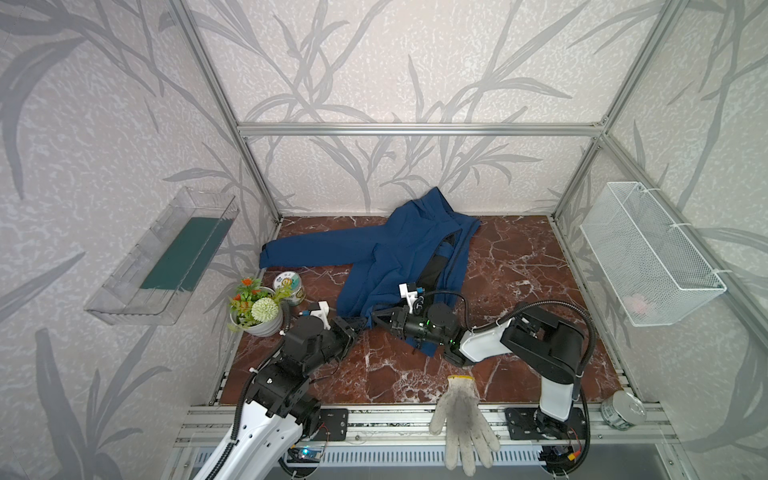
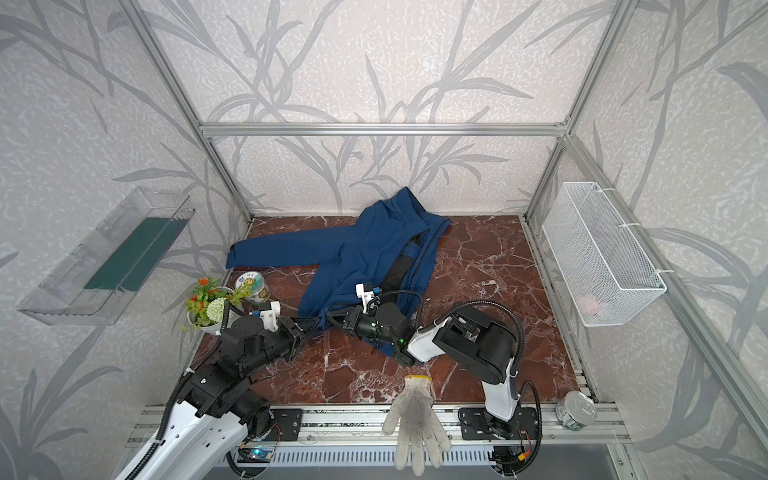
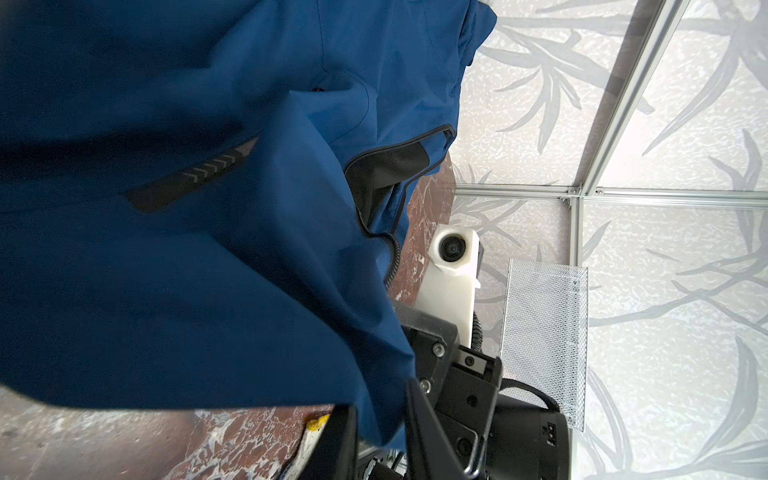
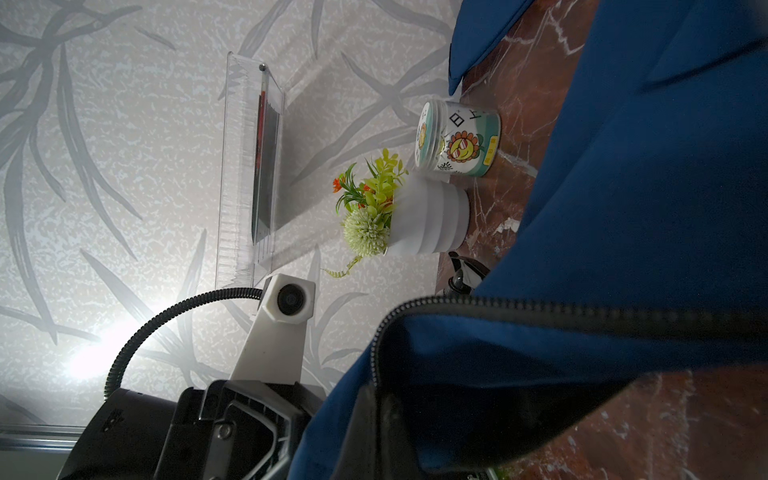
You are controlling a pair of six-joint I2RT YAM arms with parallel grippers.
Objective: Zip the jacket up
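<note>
The navy-blue jacket (image 1: 399, 249) (image 2: 365, 253) lies crumpled and open on the marble table, one sleeve stretched to the left and black lining showing along the front. Both grippers meet at its near hem. My left gripper (image 1: 354, 328) (image 3: 382, 440) has its jaws apart, with a loose corner of blue fabric (image 3: 374, 399) hanging between them. My right gripper (image 1: 377, 319) (image 4: 384, 419) is shut on the jacket's front edge, just where the black zipper teeth (image 4: 540, 309) begin. The zipper slider does not show.
A potted fake plant (image 1: 257, 311) and a printed tin (image 1: 289, 286) stand just left of the left arm. A grey-white glove (image 1: 461, 419) lies over the front rail, with a can (image 1: 623, 409) at the front right. A wire basket (image 1: 648, 253) and a clear bin (image 1: 166, 257) hang on the walls.
</note>
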